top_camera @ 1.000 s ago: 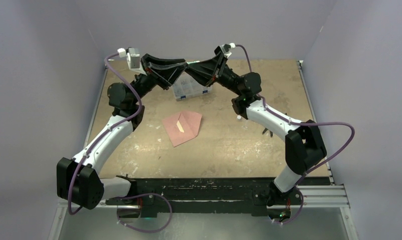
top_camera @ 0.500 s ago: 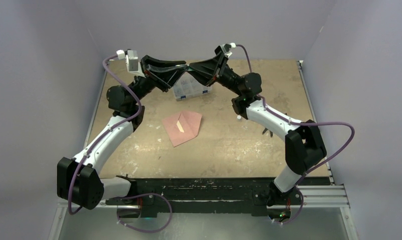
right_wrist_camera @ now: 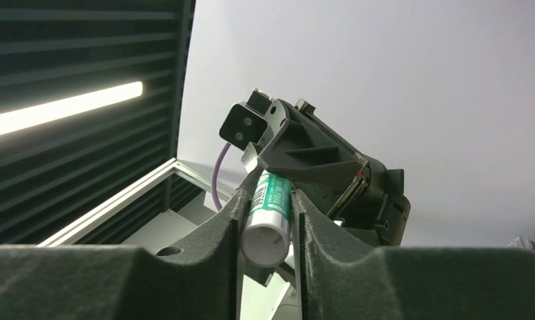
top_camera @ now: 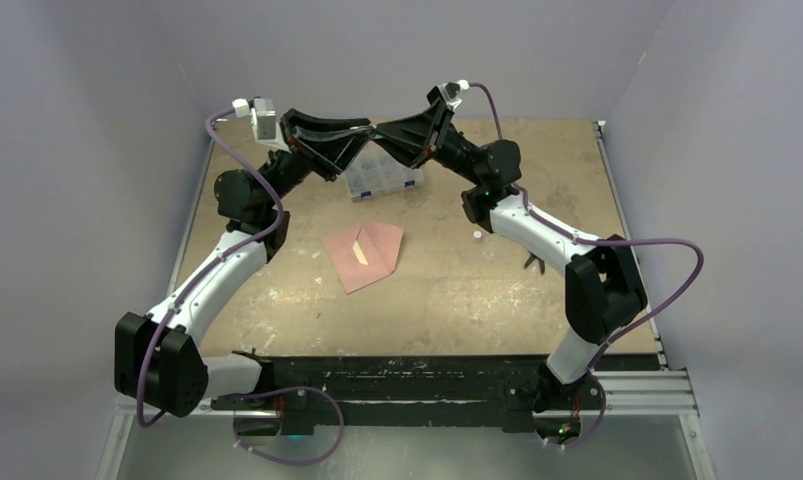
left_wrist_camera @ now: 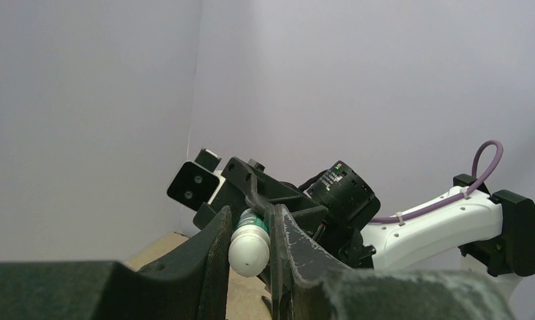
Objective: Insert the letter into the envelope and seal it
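The salmon-pink paper envelope (top_camera: 369,256) lies flat near the middle of the brown wooden table (top_camera: 457,300). Of the peach-orange paper letter (top_camera: 361,252) only a narrow pale strip shows, running slantwise across the envelope's middle. At 12 o'clock from the envelope, toward the table's far edge, stands a clear plastic compartment box (top_camera: 382,180). Above that box the two black grippers meet tip to tip in the air. The left gripper (left_wrist_camera: 250,217) is narrowed on the rounded white end of a white glue stick with a green label (right_wrist_camera: 267,230). The right gripper (right_wrist_camera: 271,195) clamps the labelled end of the same stick. A small white object (top_camera: 476,235) lies at 3 o'clock from the envelope, well apart.
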Robot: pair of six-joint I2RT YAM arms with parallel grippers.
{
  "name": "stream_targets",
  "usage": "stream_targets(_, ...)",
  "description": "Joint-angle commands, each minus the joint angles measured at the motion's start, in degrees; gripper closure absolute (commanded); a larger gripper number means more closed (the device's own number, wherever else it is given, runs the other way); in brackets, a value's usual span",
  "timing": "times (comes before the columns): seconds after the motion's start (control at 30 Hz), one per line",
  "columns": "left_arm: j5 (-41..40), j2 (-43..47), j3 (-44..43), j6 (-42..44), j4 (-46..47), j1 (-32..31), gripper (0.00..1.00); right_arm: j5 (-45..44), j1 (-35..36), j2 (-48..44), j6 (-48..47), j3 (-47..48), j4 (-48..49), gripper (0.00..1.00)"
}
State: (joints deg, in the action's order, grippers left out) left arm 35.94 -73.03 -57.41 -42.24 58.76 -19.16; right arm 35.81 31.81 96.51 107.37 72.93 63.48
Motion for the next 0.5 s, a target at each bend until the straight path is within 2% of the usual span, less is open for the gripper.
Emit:
stream_targets(0.0,-0.48,-1.04,-1.43,0.69,-0.31,0.26,1.0,1.75,0.4,-0.11,-0.2,4.54,3.96,0.76)
stream_targets(0.13,-0.39,-1.17,-1.7,0.25,-0.14,0.26,1.0,1.45,0.43,0.14,-0.21,4.34,3.19,0.95)
stream_targets(0.2,-0.65,-0.72,-1.76,0.46,-1.0,0.26,0.85,1.15,0.41,0.08,-0.34,3.79,2.65,1.0)
stream_targets(0.3,-2.55,0.93,-1.68,2.01,-5.15,0.34,0.46,1.24,0.44,-0.3,-2.07,3.16,-0.02,1.0)
stream_targets(0.33,-3.06,1.45,-1.74,2.55,-7.15,0.35,0.37,1.44,0.4,-0.54,-3.01,2.9,-1.27,1.0)
stream_targets(0.4,-3.4,2.4,-2.19,3.25,-10.6,0.86,0.23,1.58,0.36,-1.25,-6.01,2.33,-5.12,1.0)
stream_targets(0.47,-3.41,3.18,-2.95,3.77,-14.55,1.56,0.16,1.5,0.11,-2.1,-8.66,1.7,-8.53,1.0)
